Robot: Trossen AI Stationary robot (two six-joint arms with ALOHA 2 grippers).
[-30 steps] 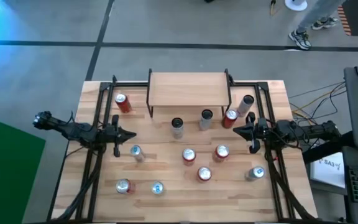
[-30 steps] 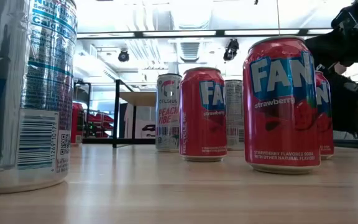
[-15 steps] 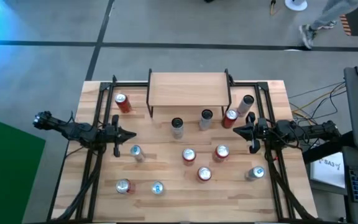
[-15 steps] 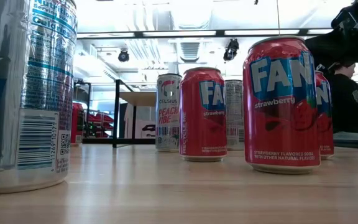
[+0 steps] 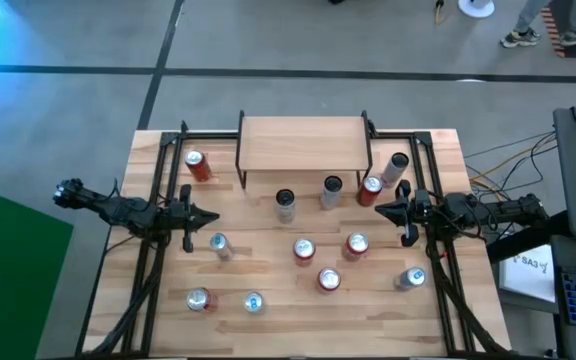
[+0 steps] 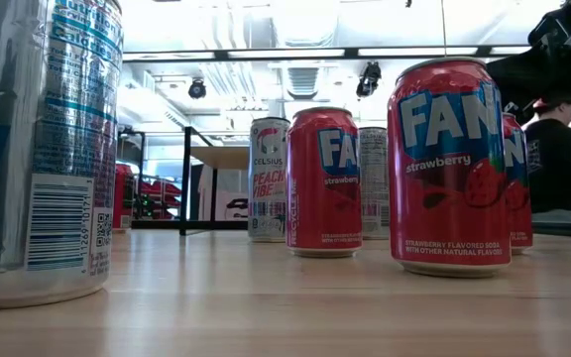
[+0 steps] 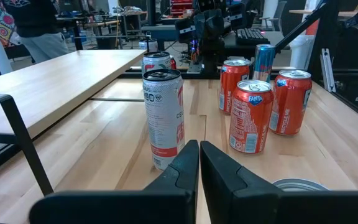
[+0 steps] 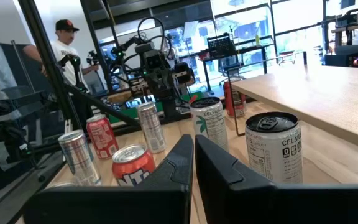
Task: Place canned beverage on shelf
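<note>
The shelf (image 5: 303, 145), a low wooden riser on black legs, stands at the table's far middle with nothing on its top. Several cans stand upright on the tabletop in front of and beside it: red ones (image 5: 303, 250) (image 5: 371, 187), silver ones (image 5: 285, 204) (image 5: 219, 245). My left gripper (image 5: 213, 216) hovers shut at the table's left, pointing level toward the middle. My right gripper (image 5: 378, 210) hovers shut at the right, pointing back at it. In the left wrist view a white can (image 7: 162, 118) stands just beyond the shut fingers (image 7: 199, 155). Neither gripper touches a can.
Black frame rails (image 5: 158, 170) run along both table sides under the arms. A silver can (image 5: 398, 168) and the red one stand close to my right gripper, beside the shelf's right leg. A person (image 6: 558, 159) stands in the room beyond the table.
</note>
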